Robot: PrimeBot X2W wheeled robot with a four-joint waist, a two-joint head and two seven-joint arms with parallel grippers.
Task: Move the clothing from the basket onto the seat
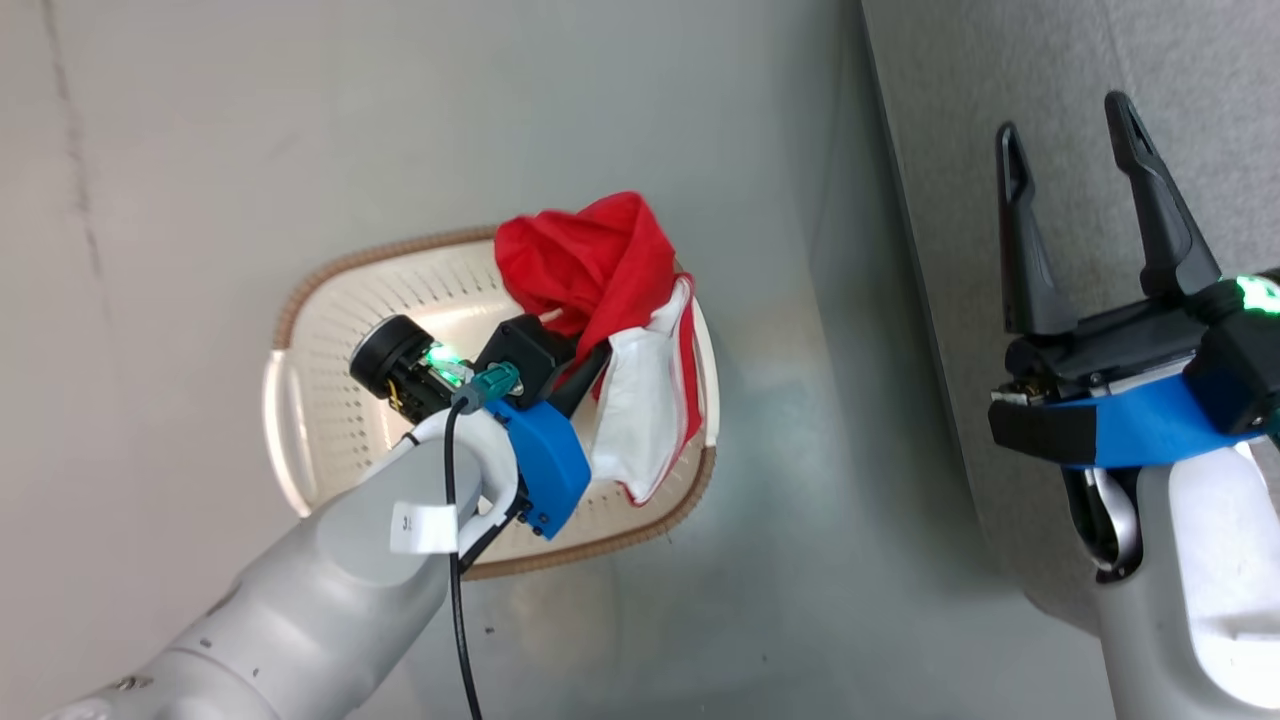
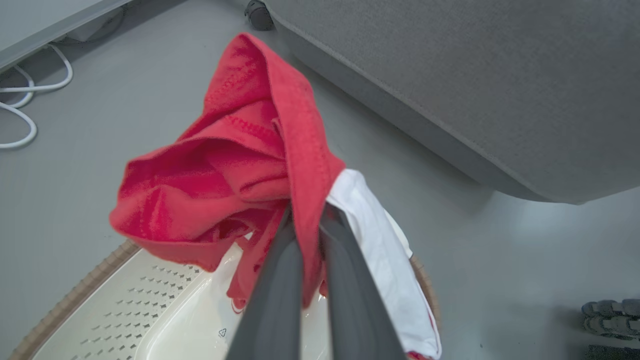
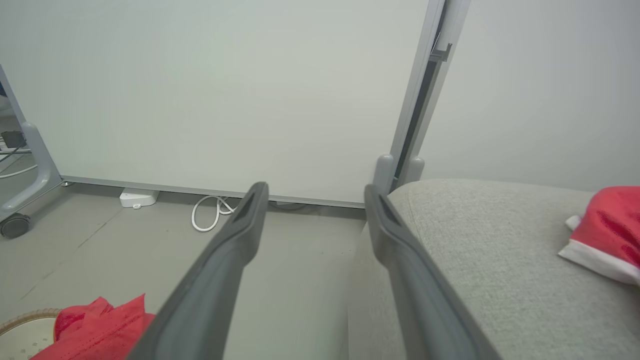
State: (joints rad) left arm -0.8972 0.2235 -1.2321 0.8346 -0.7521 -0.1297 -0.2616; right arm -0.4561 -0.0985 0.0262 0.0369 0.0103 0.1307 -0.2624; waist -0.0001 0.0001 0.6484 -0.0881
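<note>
A red and white piece of clothing (image 1: 605, 300) hangs lifted over the far right side of the cream basket (image 1: 330, 400), its white panel draping across the rim. My left gripper (image 2: 305, 220) is shut on a fold of that clothing (image 2: 240, 160), above the basket (image 2: 120, 310). My right gripper (image 1: 1075, 170) is open and holds nothing, at the left edge of the grey seat (image 1: 1100, 60). Between its spread fingers (image 3: 235, 240) I see floor and wall. A second red and white garment (image 3: 607, 232) lies on the seat (image 3: 500, 260) at the right.
Grey floor (image 1: 700, 100) surrounds the basket, with a gap between it and the seat. White cables (image 3: 210, 215) and a wheeled frame leg (image 3: 20, 200) lie along the far wall. A dark ribbed wheel shows on the floor at the lower right of the left wrist view.
</note>
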